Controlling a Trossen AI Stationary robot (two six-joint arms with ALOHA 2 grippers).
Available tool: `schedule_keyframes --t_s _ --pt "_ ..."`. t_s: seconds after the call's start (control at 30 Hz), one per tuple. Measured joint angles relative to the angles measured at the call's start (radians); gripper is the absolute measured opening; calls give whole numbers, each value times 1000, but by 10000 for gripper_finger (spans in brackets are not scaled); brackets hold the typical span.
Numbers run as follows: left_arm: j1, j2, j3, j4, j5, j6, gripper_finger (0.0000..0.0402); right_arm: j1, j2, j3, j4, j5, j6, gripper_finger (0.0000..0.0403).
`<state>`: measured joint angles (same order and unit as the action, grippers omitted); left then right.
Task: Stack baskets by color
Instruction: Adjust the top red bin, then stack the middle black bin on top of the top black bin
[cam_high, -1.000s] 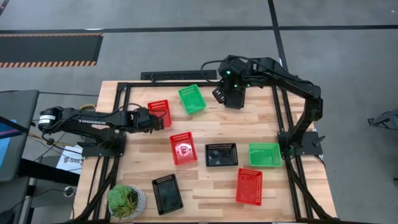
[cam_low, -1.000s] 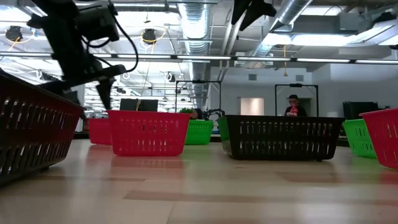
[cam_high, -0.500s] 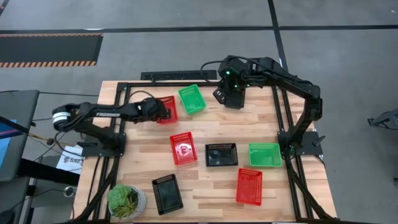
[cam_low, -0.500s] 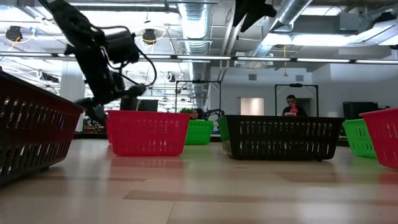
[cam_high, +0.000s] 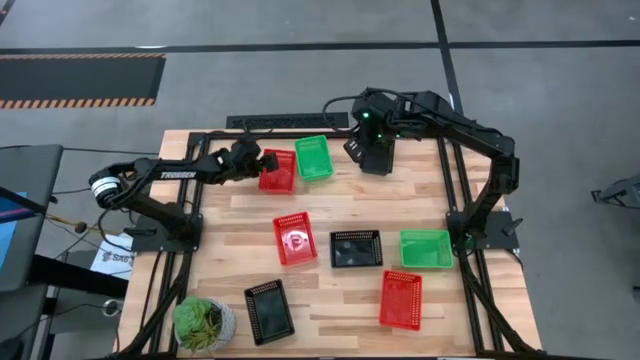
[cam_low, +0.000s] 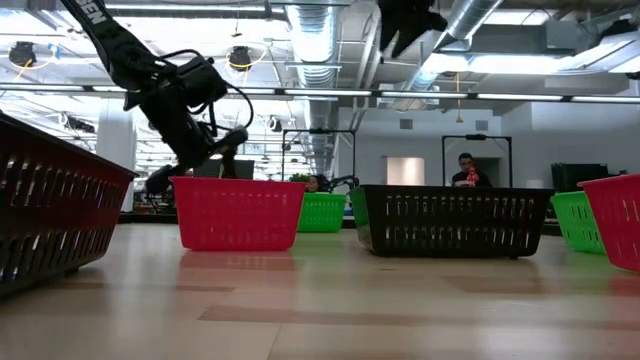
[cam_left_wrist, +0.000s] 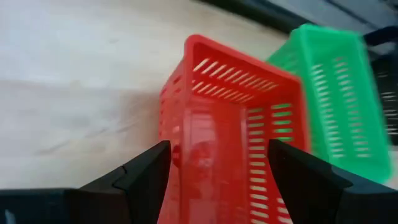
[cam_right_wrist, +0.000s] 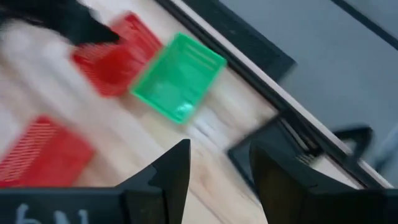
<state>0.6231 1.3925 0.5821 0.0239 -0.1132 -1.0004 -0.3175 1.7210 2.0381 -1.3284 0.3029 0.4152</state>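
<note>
A red basket (cam_high: 280, 170) lies near the table's far edge, and its right side is against a green basket (cam_high: 314, 157). My left gripper (cam_high: 258, 163) comes at it from the left, slanting down, and is part open at the end nearest the arm (cam_left_wrist: 219, 146). My right gripper (cam_high: 366, 152) hangs open high above the far edge, right of the green basket, with nothing between its fingers (cam_right_wrist: 217, 180). In the low view the pushed basket is hidden behind another red basket (cam_low: 238, 212). My left gripper has the red basket's near end between its two fingers. The fingers slant down from the table's left. The basket stays low, and its far end (cam_left_wrist: 249, 74) is beside the green basket.
Mid-table stand a red basket (cam_high: 295, 238), a black basket (cam_high: 356, 248) and a green basket (cam_high: 426, 248). Nearer the front lie another red basket (cam_high: 401, 298), a black basket (cam_high: 269, 311) and a potted plant (cam_high: 203, 322). A black frame (cam_high: 200, 140) rims the table.
My left gripper has swung toward the table's far edge and to the right, pushing the red basket along the table until it met the green basket. The green basket has been nudged and turned squarer to the far edge.
</note>
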Motion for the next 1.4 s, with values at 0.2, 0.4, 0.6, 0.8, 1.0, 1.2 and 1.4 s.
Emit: schedule_keyframes --t_s 0.2,0.4,0.6,0.8,1.0,1.2,1.4 --pt "32 -26 60 -7 -2 50 256 -81 2 -215 61 -22 55 186" --pt "53 -61 130 -56 -4 96 256 -105 3 -400 175 -73 83 185" --pt "53 -108 174 -188 -30 151 256 -139 3 -526 223 -83 112 178" --pt "19 -193 193 -220 70 125 256 -171 1 -619 246 -184 133 180" --pt "-58 -313 203 -249 202 123 256 -58 -56 -649 173 -355 15 179" --pt "-150 -421 203 -282 184 123 256 164 -112 -725 256 -383 -240 174" --pt "-179 -464 203 -313 104 118 256 294 -62 -788 406 -526 -425 174"
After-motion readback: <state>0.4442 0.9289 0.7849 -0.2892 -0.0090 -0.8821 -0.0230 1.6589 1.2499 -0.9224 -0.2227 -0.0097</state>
